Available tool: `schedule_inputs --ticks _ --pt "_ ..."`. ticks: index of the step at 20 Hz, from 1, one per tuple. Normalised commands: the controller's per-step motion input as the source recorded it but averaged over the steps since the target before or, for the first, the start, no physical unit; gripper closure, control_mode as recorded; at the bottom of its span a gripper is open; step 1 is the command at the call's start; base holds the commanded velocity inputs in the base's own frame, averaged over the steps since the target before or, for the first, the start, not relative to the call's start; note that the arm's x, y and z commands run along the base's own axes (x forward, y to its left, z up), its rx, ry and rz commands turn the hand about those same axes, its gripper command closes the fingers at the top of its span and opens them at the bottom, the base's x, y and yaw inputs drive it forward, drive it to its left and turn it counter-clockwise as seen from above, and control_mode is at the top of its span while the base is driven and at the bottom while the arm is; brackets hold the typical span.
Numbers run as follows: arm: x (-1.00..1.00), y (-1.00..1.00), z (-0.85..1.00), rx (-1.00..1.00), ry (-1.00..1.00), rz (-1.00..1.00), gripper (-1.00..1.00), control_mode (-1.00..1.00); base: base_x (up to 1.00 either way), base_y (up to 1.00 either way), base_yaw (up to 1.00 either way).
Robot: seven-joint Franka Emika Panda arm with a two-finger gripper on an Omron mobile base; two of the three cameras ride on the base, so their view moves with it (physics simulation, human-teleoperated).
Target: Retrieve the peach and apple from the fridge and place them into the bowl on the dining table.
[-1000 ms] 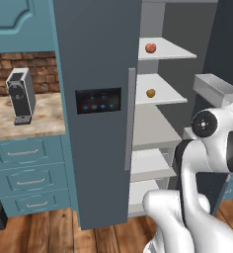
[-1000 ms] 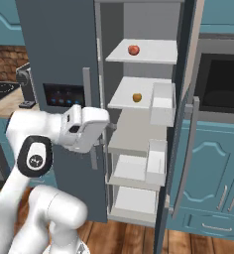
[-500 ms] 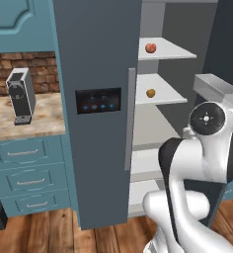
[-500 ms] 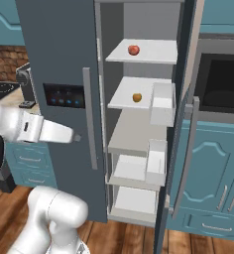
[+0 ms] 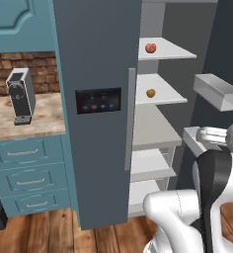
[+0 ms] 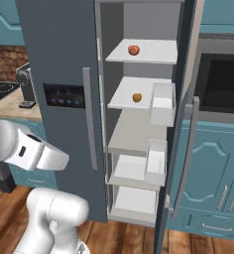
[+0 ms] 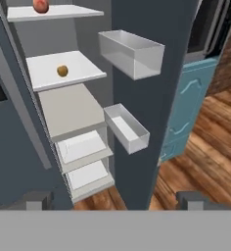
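Claw (image 7: 115,200) spread wide, empty, facing the open fridge (image 7: 137,98); base views show the coffee machine (image 5: 20,96).

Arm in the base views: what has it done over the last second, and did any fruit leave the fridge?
The arm swung away from the fridge opening toward the left of the right base view; nothing was grasped or released. The end effector looks into the open fridge with its fingertips apart. The red fruit on the top shelf and the orange fruit one shelf down stayed put; the right door stayed open.

The fridge (image 7: 151,98) stands open. A red fruit (image 7: 40,5) sits on the top shelf, an orange one (image 7: 62,71) below. Two door bins (image 7: 132,53) are empty.
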Motion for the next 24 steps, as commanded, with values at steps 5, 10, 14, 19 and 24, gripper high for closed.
schedule_inputs --ticks 5,10,14,19,24 --pt "0.00 0.59 0.00 0.00 0.04 0.06 -1.00 -1.00 0.00 0.00 0.00" --pt "0.00 0.36 -0.05 0.02 0.00 0.11 -1.00 -1.00 0.00 0.00 0.00" --pt "0.07 0.00 -0.17 0.11 0.00 0.14 -1.00 -1.00 0.00 0.00 0.00" --pt "0.13 0.00 -0.10 0.03 0.04 0.08 -1.00 -1.00 0.00 0.00 0.00" --pt "0.00 0.00 0.00 0.00 0.00 0.00 -1.00 -1.00 0.00 0.00 0.00"
